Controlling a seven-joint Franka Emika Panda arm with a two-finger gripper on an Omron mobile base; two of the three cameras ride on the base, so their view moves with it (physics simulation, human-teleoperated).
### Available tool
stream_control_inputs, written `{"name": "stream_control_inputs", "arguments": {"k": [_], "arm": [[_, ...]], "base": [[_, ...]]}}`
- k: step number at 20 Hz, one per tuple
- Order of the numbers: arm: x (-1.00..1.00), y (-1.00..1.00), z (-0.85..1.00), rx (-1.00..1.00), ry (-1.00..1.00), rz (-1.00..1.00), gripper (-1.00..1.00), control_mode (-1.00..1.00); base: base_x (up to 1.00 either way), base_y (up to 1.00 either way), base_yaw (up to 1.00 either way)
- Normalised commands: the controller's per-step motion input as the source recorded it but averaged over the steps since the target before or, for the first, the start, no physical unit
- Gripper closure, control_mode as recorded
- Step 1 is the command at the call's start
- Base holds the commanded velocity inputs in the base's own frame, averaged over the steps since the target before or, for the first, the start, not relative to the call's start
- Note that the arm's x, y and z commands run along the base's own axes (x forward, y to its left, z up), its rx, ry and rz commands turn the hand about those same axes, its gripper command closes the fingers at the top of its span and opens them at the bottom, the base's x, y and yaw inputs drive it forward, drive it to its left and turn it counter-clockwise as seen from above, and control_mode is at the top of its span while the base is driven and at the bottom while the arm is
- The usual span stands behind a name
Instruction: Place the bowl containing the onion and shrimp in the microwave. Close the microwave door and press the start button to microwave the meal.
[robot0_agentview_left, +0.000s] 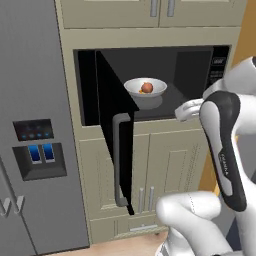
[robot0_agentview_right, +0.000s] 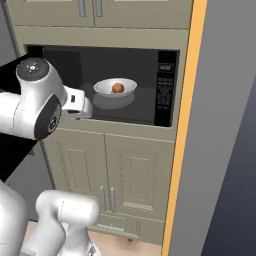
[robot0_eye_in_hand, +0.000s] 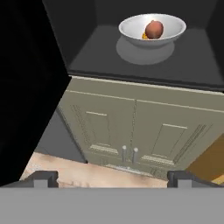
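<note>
The pale bowl (robot0_agentview_left: 133, 89) (robot0_agentview_right: 104, 90) (robot0_eye_in_hand: 131, 29) sits inside the black microwave (robot0_agentview_left: 218, 65) (robot0_agentview_right: 165, 91), on the cavity floor. In the bowl lies the reddish-brown onion (robot0_agentview_left: 146, 88) (robot0_agentview_right: 118, 88) (robot0_eye_in_hand: 153, 29), with a sliver of orange shrimp (robot0_eye_in_hand: 143, 36) beside it. The microwave door (robot0_agentview_left: 108, 112) (robot0_eye_in_hand: 22, 87) stands swung open to the left, its grey bar handle (robot0_agentview_left: 118, 160) facing out. My gripper (robot0_eye_in_hand: 112, 178) hangs open and empty outside the cavity, in front of and below the bowl. It touches nothing.
A tall grey fridge (robot0_agentview_left: 30, 125) stands left of the open door. Beige cabinet doors (robot0_agentview_left: 165, 165) (robot0_agentview_right: 125, 170) run below the microwave, and more cabinets above. An orange-edged grey wall panel (robot0_agentview_right: 186, 125) closes in the right side.
</note>
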Motion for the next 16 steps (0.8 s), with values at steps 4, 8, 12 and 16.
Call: {"name": "stream_control_inputs", "arguments": {"k": [4, 8, 12, 16], "arm": [[-1.0, 0.51, 0.35, -0.49, -0.17, 0.28, -1.0, -1.0], [-0.97, 0.51, 0.03, -0.37, -0.34, 0.17, -1.0, -1.0], [-0.81, 0.5, 0.0, -0.28, -0.29, 0.06, -1.0, -1.0], [-0.62, 0.65, 0.06, -0.26, -0.12, 0.01, -1.0, -1.0]], "base": [[0.0, 0.0, 0.0], [0.0, 0.0, 0.0], [0.0, 0.0, 0.0], [0.0, 0.0, 0.0]]}}
